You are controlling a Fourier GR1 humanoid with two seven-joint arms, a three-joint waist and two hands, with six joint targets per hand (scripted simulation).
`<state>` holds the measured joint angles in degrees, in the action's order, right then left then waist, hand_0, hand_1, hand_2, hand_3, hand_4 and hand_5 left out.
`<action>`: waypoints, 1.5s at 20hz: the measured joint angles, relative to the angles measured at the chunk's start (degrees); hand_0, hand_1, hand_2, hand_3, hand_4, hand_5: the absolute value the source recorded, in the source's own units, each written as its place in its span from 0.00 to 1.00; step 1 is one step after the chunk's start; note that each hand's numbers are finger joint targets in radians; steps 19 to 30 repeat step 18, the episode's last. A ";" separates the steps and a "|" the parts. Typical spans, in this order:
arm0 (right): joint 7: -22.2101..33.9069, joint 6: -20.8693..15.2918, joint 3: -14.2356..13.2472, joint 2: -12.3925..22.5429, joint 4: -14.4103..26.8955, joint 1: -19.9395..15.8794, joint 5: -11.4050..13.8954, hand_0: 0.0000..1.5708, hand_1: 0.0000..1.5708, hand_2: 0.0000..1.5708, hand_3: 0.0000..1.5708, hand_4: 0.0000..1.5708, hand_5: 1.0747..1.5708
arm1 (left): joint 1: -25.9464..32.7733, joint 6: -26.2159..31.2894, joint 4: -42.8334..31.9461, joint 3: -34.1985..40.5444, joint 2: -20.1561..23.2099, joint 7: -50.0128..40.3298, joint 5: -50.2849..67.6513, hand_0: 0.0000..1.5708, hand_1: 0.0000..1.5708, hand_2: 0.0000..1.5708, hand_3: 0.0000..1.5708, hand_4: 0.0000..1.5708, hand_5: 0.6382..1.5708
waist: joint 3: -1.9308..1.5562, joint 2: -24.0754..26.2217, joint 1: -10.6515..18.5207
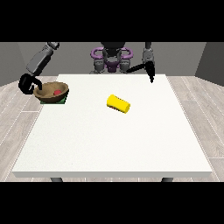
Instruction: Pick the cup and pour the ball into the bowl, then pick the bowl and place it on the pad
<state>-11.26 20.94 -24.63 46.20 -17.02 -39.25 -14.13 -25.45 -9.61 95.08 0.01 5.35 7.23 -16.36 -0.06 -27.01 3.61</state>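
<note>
Shallow brown wooden bowl (pixel 51 91) with a small red ball (pixel 57 92) inside, sitting on a flat green pad (pixel 62 101) of which only an edge and corner show beneath. Gripped at its outer rim by the black hand at the view's left (pixel 28 84), fingers curled round that edge, probably so as to steady the bowl on the pad. Whether fully settled or just touching down cannot be told. Well off to that hand's inner side, near the table's middle: a yellow cylindrical cup (pixel 118 103) lying on its side, empty by the look of it, fitting a pour already done. Far across, at the back edge of the large white table (pixel 113 148), the black hand at the view's right (pixel 151 74), pointing down, holding nothing; finger spread cannot be told.
</note>
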 measured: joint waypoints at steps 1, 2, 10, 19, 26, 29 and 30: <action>0.16 -1.07 0.02 0.93 0.08 0.10 0.32 0.70 0.70 0.67 0.56 0.00 0.94 | 0.26 -0.05 0.24 -0.02 -0.02 0.28 -0.01 0.00 0.00 0.00 0.00 0.00 0.99 | -0.02 -0.21 0.09; 0.48 -1.95 0.26 1.77 0.07 -0.13 0.81 0.48 0.48 0.30 0.47 0.00 0.89 | 0.15 -0.16 0.52 -0.19 0.02 0.03 -0.39 0.00 0.00 0.00 0.00 0.00 0.99 | -0.02 -0.56 0.08; 1.31 -4.70 0.37 6.77 0.55 -1.52 2.36 0.00 0.00 0.24 0.10 0.00 0.83 | 1.14 0.76 4.51 0.90 1.08 -0.72 0.84 0.00 0.00 0.00 0.00 0.00 1.00 | -0.03 -2.48 0.08; 4.33 -1.18 0.10 9.83 0.09 -3.25 1.91 0.00 0.00 0.12 0.18 0.00 0.86 | 3.35 0.66 4.26 0.38 0.03 -1.05 0.99 0.00 0.00 0.00 0.00 0.00 1.00 | -0.01 0.48 -1.58; 4.33 -1.18 0.10 9.83 0.09 -3.25 1.91 0.00 0.00 0.12 0.18 0.00 0.86 | 3.35 0.66 4.26 0.38 0.03 -1.05 0.99 0.00 0.00 0.00 0.00 0.00 1.00 | -0.01 0.48 -1.58; 4.33 -1.18 0.10 9.83 0.09 -3.25 1.91 0.00 0.00 0.12 0.18 0.00 0.86 | 3.35 0.66 4.26 0.38 0.03 -1.05 0.99 0.00 0.00 0.00 0.00 0.00 1.00 | -0.01 0.48 -1.58; 4.33 -1.18 0.10 9.83 0.09 -3.25 1.91 0.00 0.00 0.12 0.18 0.00 0.86 | 3.35 0.66 4.26 0.38 0.03 -1.05 0.99 0.00 0.00 0.00 0.00 0.00 1.00 | -0.01 0.48 -1.58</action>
